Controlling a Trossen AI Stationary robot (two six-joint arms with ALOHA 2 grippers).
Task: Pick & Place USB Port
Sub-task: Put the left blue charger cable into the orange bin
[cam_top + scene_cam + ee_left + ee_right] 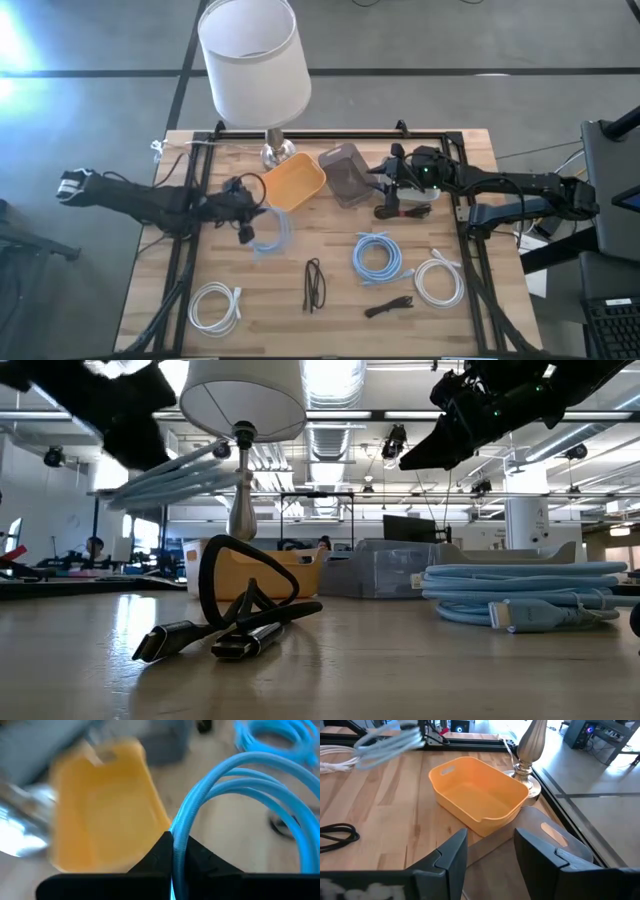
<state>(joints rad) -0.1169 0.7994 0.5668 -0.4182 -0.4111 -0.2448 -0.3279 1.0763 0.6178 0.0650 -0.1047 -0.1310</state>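
My left gripper is shut on a coiled light-blue cable, just in front of the near left corner of the yellow bin. The low view shows the coil held well above the table. My right gripper hovers open to the right of the grey see-through bin. In its wrist view the fingers stand apart over that bin, touching nothing, with the yellow bin beyond. Both bins rest flat on the table. My left gripper pinches the coiled cable between its two fingers, at the bundled strands on one side of the loop. The rest of the coil arcs out beyond the fingertips. The whole coil is lifted clear of the table.
A lamp with a white shade stands behind the yellow bin. On the near half of the table lie a blue coil, two white coils and two black cables. A black frame borders the table.
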